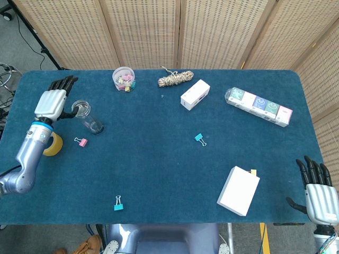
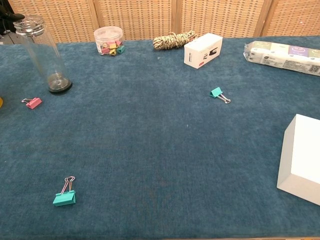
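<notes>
My left hand (image 1: 51,101) hovers at the table's left edge, fingers spread and holding nothing. Its thumb reaches toward the rim of a clear, empty bottle (image 1: 87,116) that stands upright just to its right. In the chest view only dark fingertips (image 2: 6,15) show in the top left corner, beside the bottle (image 2: 42,52). My right hand (image 1: 318,193) is off the table's near right corner, fingers straight and apart, empty. Nearest to it is a flat white box (image 1: 238,190).
A yellow tape roll (image 1: 52,144) lies by my left forearm, with a pink clip (image 1: 81,141) beside it. Teal clips lie at the front (image 1: 118,203) and middle (image 1: 199,139). Along the back are a clip tub (image 1: 123,78), rope (image 1: 175,79), small white box (image 1: 195,94) and wrapped pack (image 1: 258,106).
</notes>
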Robot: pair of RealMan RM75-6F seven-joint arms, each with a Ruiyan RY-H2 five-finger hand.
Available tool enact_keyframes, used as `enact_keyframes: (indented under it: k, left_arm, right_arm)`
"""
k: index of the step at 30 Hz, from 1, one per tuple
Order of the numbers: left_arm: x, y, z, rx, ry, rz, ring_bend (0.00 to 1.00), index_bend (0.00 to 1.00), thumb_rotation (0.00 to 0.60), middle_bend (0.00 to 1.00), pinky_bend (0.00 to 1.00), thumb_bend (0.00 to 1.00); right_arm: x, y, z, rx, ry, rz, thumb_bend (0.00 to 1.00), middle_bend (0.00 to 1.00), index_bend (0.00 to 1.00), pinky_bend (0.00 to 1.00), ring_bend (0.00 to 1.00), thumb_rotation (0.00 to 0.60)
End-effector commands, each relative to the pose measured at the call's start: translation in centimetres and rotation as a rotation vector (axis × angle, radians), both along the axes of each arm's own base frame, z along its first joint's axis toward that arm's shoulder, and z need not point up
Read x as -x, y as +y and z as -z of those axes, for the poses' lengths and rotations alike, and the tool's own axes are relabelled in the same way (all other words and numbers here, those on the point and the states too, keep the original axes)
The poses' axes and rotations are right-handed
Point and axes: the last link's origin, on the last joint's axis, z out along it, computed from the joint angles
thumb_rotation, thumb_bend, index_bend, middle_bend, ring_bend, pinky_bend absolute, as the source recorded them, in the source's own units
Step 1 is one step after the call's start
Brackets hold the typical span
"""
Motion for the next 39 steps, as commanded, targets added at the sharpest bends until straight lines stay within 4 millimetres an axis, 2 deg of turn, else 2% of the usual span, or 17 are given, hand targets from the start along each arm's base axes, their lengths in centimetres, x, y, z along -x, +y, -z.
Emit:
enact_keyframes:
  k: [1,11,18,20,23,27,35,36,39]
  left_arm:
    - [-0.1,0.0,-0.1,0.003,0.009,-0.001,0.0,0.0,0.6,0.0,0.0,0.35]
    - [-0.2,-0.1,-0.3,-0.002,-0.007,-0.003,0.0,0.0,0.6,0.0,0.0,0.34]
    - [-0.5,-0.9,-2.3,-0.035,-0.04,0.02,0.0,0.0,0.6,0.0,0.0,0.33]
    - [-0.3,-1.3,-2.8,-0.038,-0.041,0.025,0.0,0.0,0.6,0.0,0.0,0.29]
    - [0.4,-2.2,-3.6,-0.048,-0.035,0.033,0.0,0.0,0.6,0.0,0.0,0.15]
    - [2.2,-4.4,-4.6,-0.085,-0.043,0.048,0.0,0.0,0.6,0.0,0.0,0.03]
    - [7.0,-10.3,-5.4,-0.14,-0.025,0.027,0.0,0.0,0.6,0.0,0.0,0.02]
    - [8.2,-11.8,-5.5,-0.148,-0.015,0.008,0.0,0.0,0.6,0.0,0.0,0.02]
    - [9.9,-14.8,-5.5,-0.161,-0.019,-0.019,0.0,0.0,0.6,0.0,0.0,0.02]
  right_arm:
    - [0.0,0.0,0.0,0.0,0.0,0.0,0.0,0.0,0.0,0.0,0.0,0.6]
    - [0.0,0.0,0.0,0.001,-0.001,0.002,0.0,0.0,0.0,0.0,0.0,0.6]
    - [0.0,0.0,-0.1,0.001,-0.004,0.0,0.0,0.0,0.0,0.0,0.0,0.6]
    - [-0.1,0.0,-0.1,0.002,-0.005,-0.002,0.0,0.0,0.0,0.0,0.0,0.6]
    - [-0.2,0.1,-0.2,0.006,-0.006,-0.007,0.0,0.0,0.0,0.0,0.0,0.6]
    - [-0.2,0.1,-0.4,0.012,-0.013,-0.01,0.0,0.0,0.0,0.0,0.0,0.6]
    - [0.1,0.0,-0.6,0.019,-0.021,-0.01,0.0,0.0,0.0,0.0,0.0,0.6]
    - [0.2,0.0,-0.6,0.021,-0.022,-0.007,0.0,0.0,0.0,0.0,0.0,0.6]
    - [0.4,-0.1,-0.7,0.026,-0.022,-0.004,0.0,0.0,0.0,0.0,0.0,0.6]
